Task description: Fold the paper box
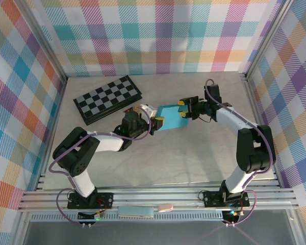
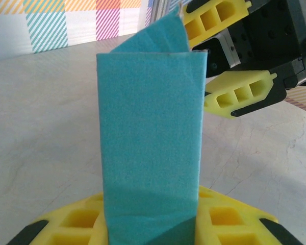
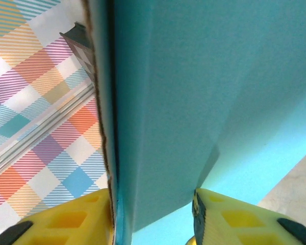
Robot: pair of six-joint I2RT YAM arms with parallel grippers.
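Note:
The paper box (image 1: 169, 118) is a turquoise card shape held above the table's middle between both arms. My left gripper (image 1: 155, 122) is shut on its left end; in the left wrist view the box (image 2: 150, 132) stands upright out of the yellow fingers (image 2: 71, 219), with a flap sticking up behind its top. My right gripper (image 1: 185, 108) has the box's right end between its jaws. In the right wrist view the box (image 3: 194, 92) spans the gap, with the left yellow finger (image 3: 66, 219) at its wall's edge and the right one over its broad panel. The right arm's fingers (image 2: 239, 94) show at the box's upper right in the left wrist view.
A black-and-grey checkerboard (image 1: 107, 98) lies at the back left, just behind the left arm's wrist. Plaid walls close off the back and both sides. An aluminium rail (image 1: 158, 196) runs along the near edge, with a small pink object (image 1: 164, 207) on it.

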